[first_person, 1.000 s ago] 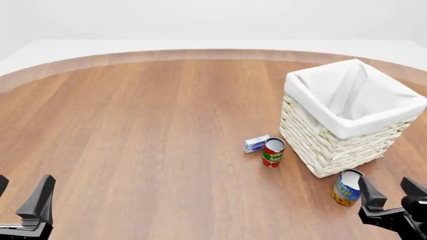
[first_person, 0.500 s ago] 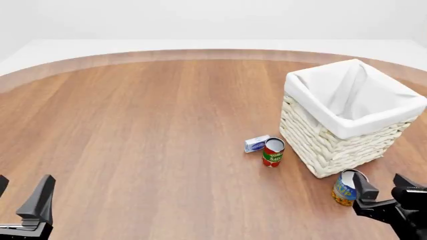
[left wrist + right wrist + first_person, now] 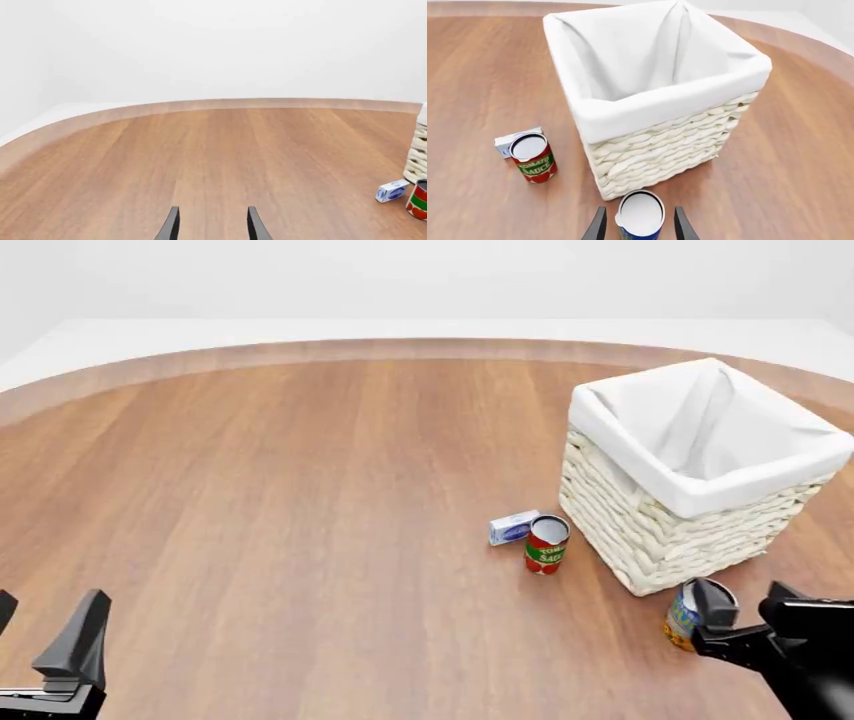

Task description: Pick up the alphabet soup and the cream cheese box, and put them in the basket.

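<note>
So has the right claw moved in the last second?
Yes. In the front view the right claw has shifted left, closing in around the alphabet soup, which stands where it was beside the basket.

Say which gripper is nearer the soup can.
Right. The right gripper has its fingers on either side of the soup can, open. The left gripper sits far across the table.

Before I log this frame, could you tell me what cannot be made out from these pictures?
- Alphabet soup label: cut off by the right wrist view's edge; in the front view the right gripper partly hides it.
- Cream cheese box print: too small in every view.
- Basket floor: hidden by liner folds.
- Left gripper: only its fingertips show.
</note>
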Controlling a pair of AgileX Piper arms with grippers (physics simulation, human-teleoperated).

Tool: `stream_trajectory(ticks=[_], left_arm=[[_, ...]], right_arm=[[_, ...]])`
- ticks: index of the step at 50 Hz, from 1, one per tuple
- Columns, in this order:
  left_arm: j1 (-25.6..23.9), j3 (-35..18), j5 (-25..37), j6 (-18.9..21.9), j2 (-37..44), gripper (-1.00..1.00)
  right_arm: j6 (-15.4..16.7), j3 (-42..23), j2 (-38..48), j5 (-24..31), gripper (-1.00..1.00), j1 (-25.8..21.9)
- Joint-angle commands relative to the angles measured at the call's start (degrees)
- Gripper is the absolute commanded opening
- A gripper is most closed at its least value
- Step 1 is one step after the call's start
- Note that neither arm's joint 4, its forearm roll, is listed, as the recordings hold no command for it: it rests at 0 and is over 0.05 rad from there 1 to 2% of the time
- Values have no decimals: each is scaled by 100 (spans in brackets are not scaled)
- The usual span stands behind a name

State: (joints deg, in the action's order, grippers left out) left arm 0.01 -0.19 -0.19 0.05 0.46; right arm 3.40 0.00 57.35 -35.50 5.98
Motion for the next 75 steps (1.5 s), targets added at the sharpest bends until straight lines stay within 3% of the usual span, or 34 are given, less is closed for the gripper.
stream_trajectory(ticks=[1,24,75], left_arm=[[1,0,1,-1,-1,100],[1,3,-3,-3,-1,100],[-1,1,-12,-1,9,100]], right_arm=[[24,0,1187,-1097,100,1],[-75,0,3613,-3332,100,21],[-238,0,4000,-3440,100,99]])
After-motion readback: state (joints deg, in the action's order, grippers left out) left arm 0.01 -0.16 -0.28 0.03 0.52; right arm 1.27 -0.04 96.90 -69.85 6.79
